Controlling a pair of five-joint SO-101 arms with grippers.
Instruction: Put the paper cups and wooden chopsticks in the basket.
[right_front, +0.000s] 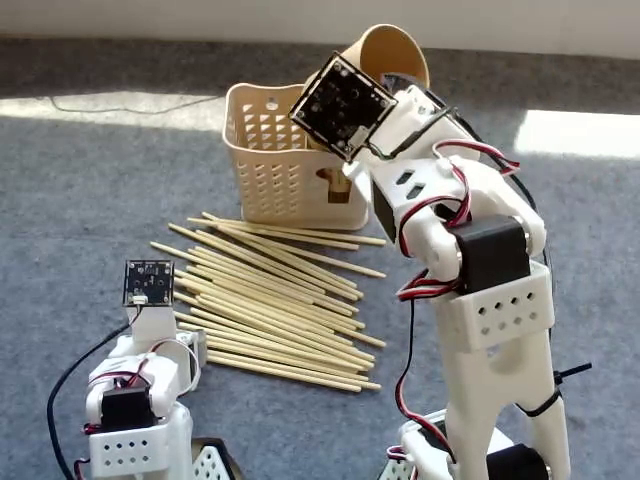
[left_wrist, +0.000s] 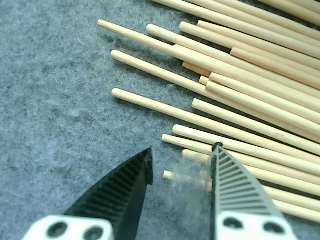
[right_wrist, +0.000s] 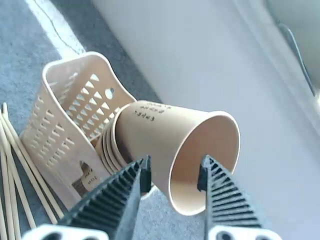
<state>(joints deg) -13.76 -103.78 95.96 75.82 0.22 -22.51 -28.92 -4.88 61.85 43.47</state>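
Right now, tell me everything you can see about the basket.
The basket looks like cream plastic. It is rectangular and open-topped, its walls are pierced with rows of small holes, and there is a sticker low on one side. It stands upright on the grey carpet. A tilted stack of cups meets it at one top corner, mouth pointing away. The chopsticks lie spread in front of its base; whether any touch it is unclear.
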